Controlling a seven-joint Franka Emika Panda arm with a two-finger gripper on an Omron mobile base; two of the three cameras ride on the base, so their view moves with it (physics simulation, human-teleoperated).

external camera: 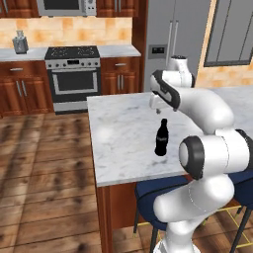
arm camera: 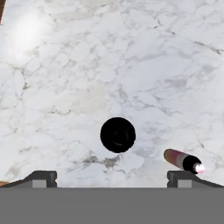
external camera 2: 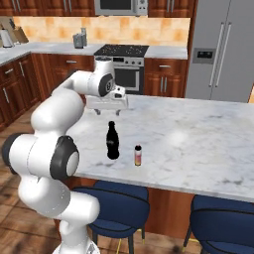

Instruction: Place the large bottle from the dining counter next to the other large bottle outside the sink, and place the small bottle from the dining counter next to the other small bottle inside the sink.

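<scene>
Status: neither transfer begun, by the look of it; one large bottle (external camera 2: 113,141) and one small bottle (external camera 2: 138,155) both stand upright on the marble surface (external camera 2: 198,134), centre-left of the right base frame, just beside each other but apart. Gripper (external camera 2: 106,105): one, jaws wide and empty, poised above the large bottle, which sits between its tips at lower centre of the hand frame. Other count: two blue stools (external camera 2: 119,198) along the bottom edge; both bottles left to move.
</scene>
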